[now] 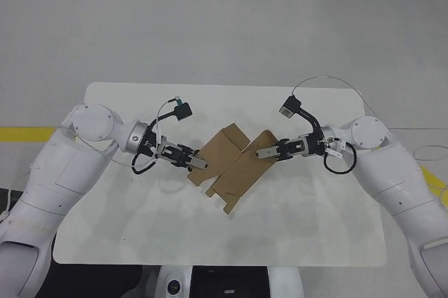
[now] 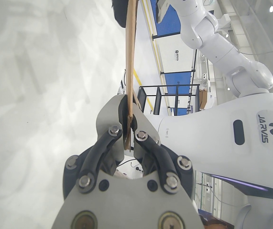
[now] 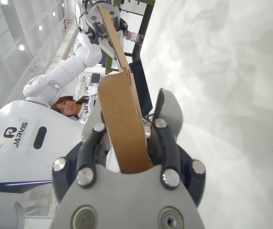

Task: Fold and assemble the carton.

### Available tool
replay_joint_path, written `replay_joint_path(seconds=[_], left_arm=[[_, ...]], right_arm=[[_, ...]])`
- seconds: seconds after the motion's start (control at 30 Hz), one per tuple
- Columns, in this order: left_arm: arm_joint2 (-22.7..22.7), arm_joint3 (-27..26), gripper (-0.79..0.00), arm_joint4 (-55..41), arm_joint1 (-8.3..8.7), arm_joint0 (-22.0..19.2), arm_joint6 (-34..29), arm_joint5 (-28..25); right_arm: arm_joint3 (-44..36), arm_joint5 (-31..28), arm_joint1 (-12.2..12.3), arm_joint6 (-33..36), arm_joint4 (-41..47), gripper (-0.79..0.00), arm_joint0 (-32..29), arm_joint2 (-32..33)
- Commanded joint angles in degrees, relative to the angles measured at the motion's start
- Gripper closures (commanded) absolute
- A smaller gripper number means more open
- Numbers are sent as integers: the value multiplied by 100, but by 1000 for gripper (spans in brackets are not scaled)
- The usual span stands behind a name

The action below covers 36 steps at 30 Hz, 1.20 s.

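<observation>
together, both grippers meet the flat brown cardboard carton (image 1: 235, 170) over the middle of the white round-cornered table (image 1: 120, 238).
the left gripper (image 2: 128, 106) is clamped tight on the carton's edge nearest it, the sheet running edge-on away toward the right gripper (image 3: 129, 110), whose fingers (image 3: 166, 110) stand apart astride a curled flap (image 3: 124, 120), one finger clear of it. tabletop stretches well past both hands to its rims.

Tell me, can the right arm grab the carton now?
Probably yes: a flap of the carton lies between the open fingers of the right gripper, nothing blocks it, and the left gripper pinches the far edge.
</observation>
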Motion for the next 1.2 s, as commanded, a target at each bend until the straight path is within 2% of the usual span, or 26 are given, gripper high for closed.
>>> replay_joint_path(seconds=[0.0, 0.1, 0.3, 0.33, 0.37, 0.4, 0.43, 0.9, 1.17], left_arm=[[-7, 6, 0, -9, -3, 2, -11, 12], [-19, 11, 0, -12, -8, 4, -25, 14], [-40, 14, 0, -7, -15, 12, -51, 30], [-52, 21, -18, -19, -16, 13, -35, 24], [-67, 30, -289, -72, -19, 22, -22, 19], [-83, 47, -727, -111, -20, 25, -16, 26], [-101, 74, -785, -149, -21, 26, -2, 39], [-371, 369, -785, -425, -53, 112, 954, 546], [-414, 226, -785, -450, -85, 224, 1446, 936]], right_arm=[[18, -8, 1, -8, 1, -191, 4, -16], [28, -9, 2, -9, 3, -123, 18, -37], [26, -15, 6, -14, 53, -31, 25, -66], [25, -15, 7, -14, 65, -25, 26, -70], [29, -20, 8, -20, 73, -22, 27, -71], [35, -17, 8, -17, 90, -18, 24, -75], [46, -14, 7, -14, 114, -12, 22, -76], [431, -101, -69, -139, 397, 0, 70, 55], [228, 216, -97, -721, 320, 0, -12, 227]])
